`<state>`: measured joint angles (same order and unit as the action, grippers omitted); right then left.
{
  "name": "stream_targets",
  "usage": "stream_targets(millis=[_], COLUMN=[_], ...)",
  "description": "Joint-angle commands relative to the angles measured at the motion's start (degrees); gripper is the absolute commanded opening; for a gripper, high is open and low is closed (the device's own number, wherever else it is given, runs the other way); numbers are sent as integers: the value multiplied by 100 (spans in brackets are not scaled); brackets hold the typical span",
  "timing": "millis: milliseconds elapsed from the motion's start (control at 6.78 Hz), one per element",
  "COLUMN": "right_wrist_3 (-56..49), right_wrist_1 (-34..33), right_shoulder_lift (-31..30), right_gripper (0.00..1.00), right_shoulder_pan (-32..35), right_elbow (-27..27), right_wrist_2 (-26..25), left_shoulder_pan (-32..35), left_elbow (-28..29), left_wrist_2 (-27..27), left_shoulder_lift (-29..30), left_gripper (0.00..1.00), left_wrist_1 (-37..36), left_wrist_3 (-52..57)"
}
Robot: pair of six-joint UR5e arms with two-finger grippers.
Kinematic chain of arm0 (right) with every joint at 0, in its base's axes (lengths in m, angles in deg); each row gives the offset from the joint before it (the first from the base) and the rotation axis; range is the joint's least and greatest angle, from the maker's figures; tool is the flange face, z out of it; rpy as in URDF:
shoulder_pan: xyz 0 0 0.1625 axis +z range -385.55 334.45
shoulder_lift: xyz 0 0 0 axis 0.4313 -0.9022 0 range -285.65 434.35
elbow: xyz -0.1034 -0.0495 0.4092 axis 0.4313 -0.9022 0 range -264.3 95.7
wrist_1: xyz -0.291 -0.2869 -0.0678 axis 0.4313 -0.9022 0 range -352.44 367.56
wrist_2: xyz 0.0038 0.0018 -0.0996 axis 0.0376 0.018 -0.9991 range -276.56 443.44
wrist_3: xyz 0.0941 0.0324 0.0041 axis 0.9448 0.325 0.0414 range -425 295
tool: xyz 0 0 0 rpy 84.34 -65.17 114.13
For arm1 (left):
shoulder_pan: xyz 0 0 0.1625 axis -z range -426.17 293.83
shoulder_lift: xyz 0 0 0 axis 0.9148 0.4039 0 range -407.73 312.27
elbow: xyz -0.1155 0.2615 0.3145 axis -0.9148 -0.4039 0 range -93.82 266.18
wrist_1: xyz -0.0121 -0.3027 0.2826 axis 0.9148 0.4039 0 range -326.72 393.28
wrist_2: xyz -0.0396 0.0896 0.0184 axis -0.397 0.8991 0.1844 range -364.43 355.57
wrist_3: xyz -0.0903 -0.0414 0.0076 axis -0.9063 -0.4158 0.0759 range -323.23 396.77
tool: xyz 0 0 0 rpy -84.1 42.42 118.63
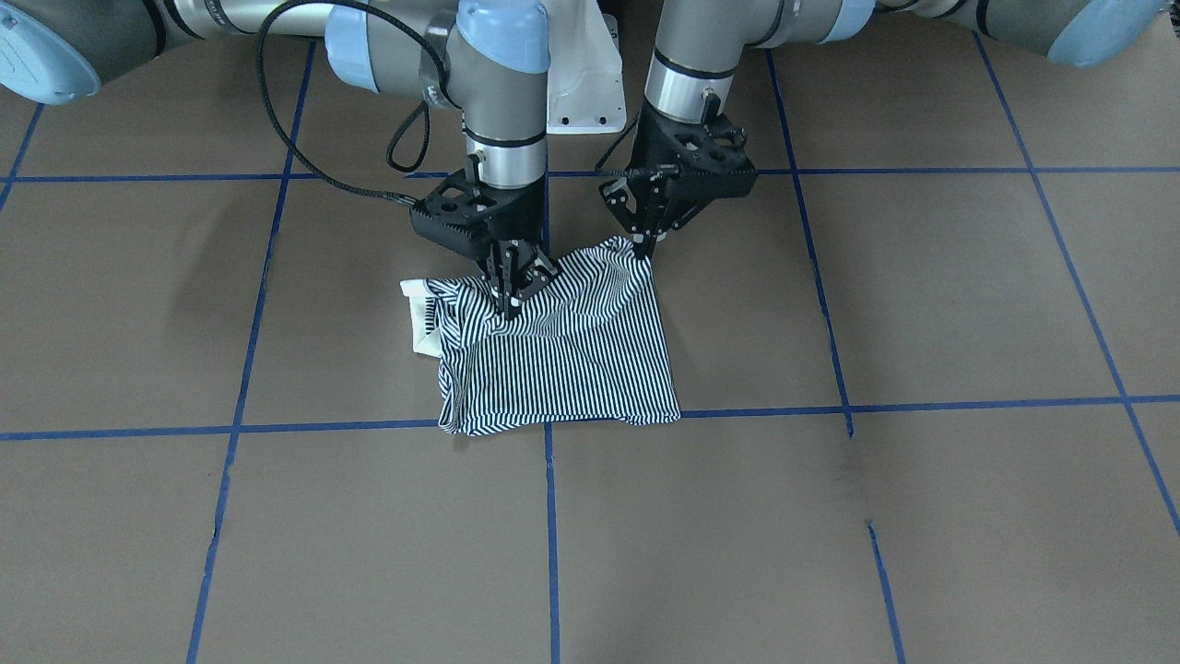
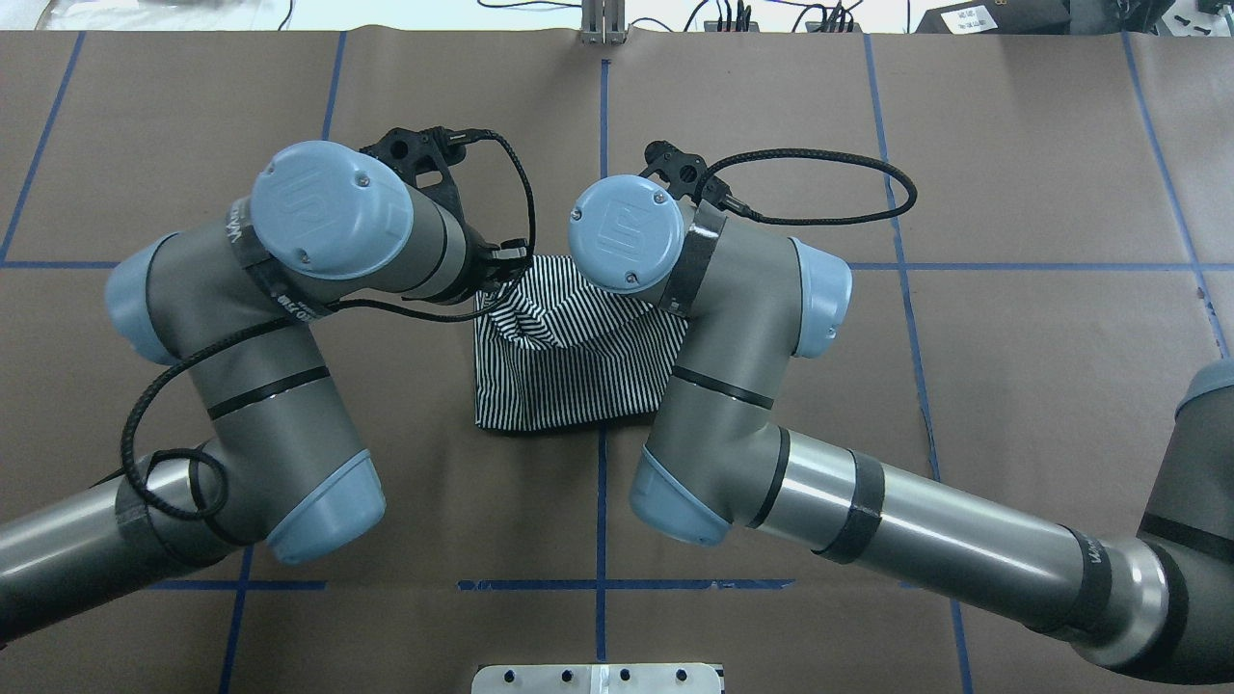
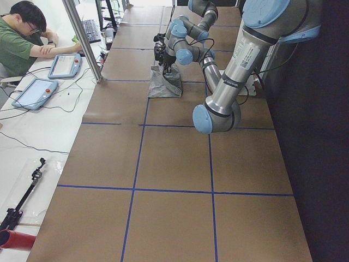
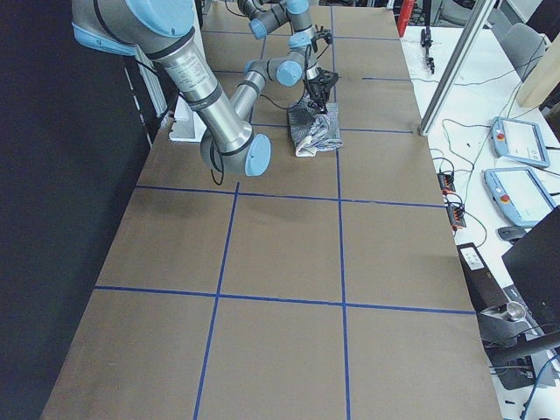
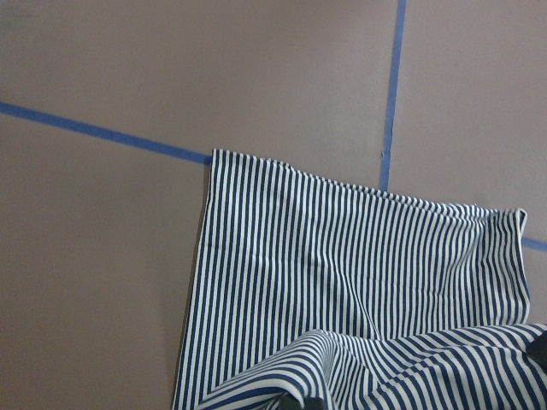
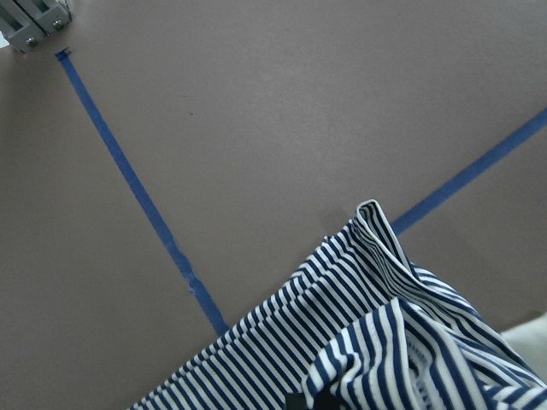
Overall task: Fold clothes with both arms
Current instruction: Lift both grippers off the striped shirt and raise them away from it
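Folded shirt (image 1: 562, 360) flat on the table (image 1: 922, 304) near the robot's base, over a crossing of blue tape lines (image 1: 551, 535). Robot-side edge lifted in two peaks: one corner pinched tight in the left gripper (image 1: 645, 242), a bunch nearer the collar (image 1: 419, 318) clamped in the right gripper (image 1: 510, 293). From the front, both grips and the cream collar plainly seen. From overhead, both hidden under the wrists, only striped cloth between the arms. In the wrist views, fabric rising toward the lens, fingers barely seen.
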<state>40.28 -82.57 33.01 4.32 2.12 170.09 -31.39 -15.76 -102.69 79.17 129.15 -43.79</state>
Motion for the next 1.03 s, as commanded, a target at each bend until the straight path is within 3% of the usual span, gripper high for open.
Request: stream_targets(millis=[0,295,738,885], right_wrist_3=[-209,-236,-437,-717], right_wrist_1=[452,687,848,856], right_shoulder_lift=[65,65,65,65], right_gripper=[0,0,0,21], right_shoulder_pan=[124,125,125,133], right_elbow=[-720,-1072,-1215,-1215], right_wrist_2=[10,19,19,19], left_shoulder_pan=[212,239,239,291], left_elbow=[1013,1735,1905,1905], left_wrist_2=[18,27,27,27], left_shoulder_lift=[150,308,326,291], left_gripper=[0,0,0,53], left_wrist_1=[789,1266,1276,1346], left_wrist_3=[216,252,304,836])
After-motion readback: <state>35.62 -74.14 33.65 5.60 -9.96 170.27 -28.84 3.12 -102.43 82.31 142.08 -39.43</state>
